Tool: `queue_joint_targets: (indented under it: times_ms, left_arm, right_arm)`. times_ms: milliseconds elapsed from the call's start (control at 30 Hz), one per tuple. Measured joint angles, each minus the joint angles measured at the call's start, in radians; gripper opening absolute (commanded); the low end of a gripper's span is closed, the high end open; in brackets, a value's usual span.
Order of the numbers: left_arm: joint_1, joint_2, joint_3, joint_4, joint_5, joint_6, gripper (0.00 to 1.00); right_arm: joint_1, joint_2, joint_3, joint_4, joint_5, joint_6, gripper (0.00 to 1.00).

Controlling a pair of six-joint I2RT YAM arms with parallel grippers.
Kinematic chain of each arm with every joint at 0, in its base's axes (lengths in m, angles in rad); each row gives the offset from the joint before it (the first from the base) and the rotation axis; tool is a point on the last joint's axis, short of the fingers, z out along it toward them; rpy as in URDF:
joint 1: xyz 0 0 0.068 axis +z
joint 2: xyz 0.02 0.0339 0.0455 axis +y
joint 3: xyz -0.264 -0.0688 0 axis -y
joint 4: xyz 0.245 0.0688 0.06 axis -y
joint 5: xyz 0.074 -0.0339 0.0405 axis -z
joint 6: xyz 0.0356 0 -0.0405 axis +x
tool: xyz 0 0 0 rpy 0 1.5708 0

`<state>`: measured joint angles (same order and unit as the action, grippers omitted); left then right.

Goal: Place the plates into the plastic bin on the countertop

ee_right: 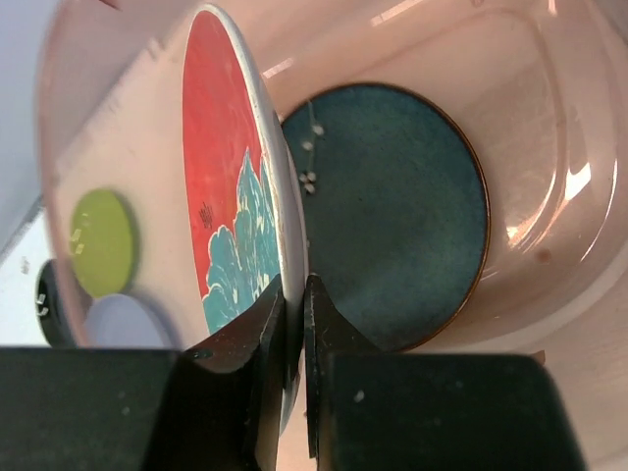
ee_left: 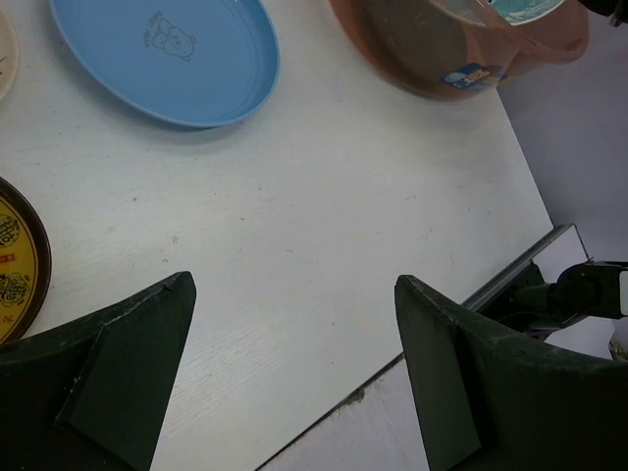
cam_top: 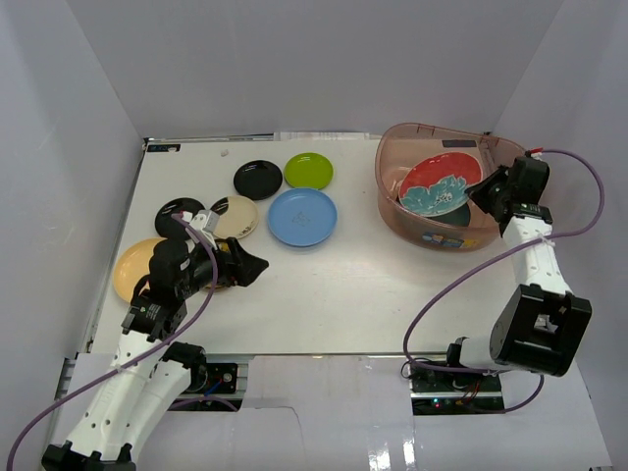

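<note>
Status: right tool point(ee_right: 291, 294) is clamped on the rim of the red-and-teal floral plate point(ee_right: 231, 196), jaws nearly together with only the plate edge between them. The plate stands on edge inside the plastic bin point(cam_top: 432, 127), at the far right of the bench point(cam_top: 334, 294), with its face turned left. Dark teal plate point(ee_right: 392, 216) lies flat on the bin floor right beneath it. That's the relation you care about: the floral plate is inside the walls and over the teal one, but not lying flat. My read: tip it flatter and lower before you let go, or it lands on its edge and may clatter.

Left tool point(ee_left: 289, 285) is wide apart, holding nothing, over bare bench. Patterned amber plate point(ee_left: 15, 260) sits just left of its left finger, not between the jaws. Light blue plate point(cam_top: 302, 217) lies farther out. The unbinned plates all sit on the left half, so your left arm is nearer them and your right arm is nearer the bin.
</note>
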<state>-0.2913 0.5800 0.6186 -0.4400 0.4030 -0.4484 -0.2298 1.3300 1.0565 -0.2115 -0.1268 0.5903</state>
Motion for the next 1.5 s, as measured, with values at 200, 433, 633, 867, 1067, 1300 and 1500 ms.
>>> queue_joint_targets:
  times_ms: [200,433,633,867,1067,1300,1500]
  left_arm:
    - [0.0,0.001,-0.003,0.002,0.001,0.0,0.93]
    - [0.0,0.006,-0.003,0.006,0.002,0.0,0.93]
    - [0.0,0.017,-0.003,0.007,0.001,0.0,0.93]
    - [0.0,0.022,-0.003,0.007,0.001,0.0,0.93]
    - [0.0,0.029,-0.003,0.007,0.001,0.0,0.93]
    - [0.0,0.034,-0.003,0.007,0.001,0.0,0.93]
    - [0.0,0.034,-0.004,0.006,0.001,0.0,0.93]
  right_arm:
    - [0.001,0.128,-0.005,-0.019,-0.002,-0.032,0.08]
    - [-0.002,0.154,-0.011,-0.017,0.0,-0.06,0.27]
    - [-0.002,0.164,-0.023,-0.001,0.029,-0.085,0.9]
    - [-0.001,0.196,-0.005,-0.034,0.079,-0.137,0.9]
    - [0.002,0.196,0.065,-0.109,0.178,-0.179,0.9]
    - [0.002,0.19,0.182,-0.161,0.229,-0.241,0.97]
    - [0.118,0.129,0.193,-0.171,0.233,-0.309,0.5]
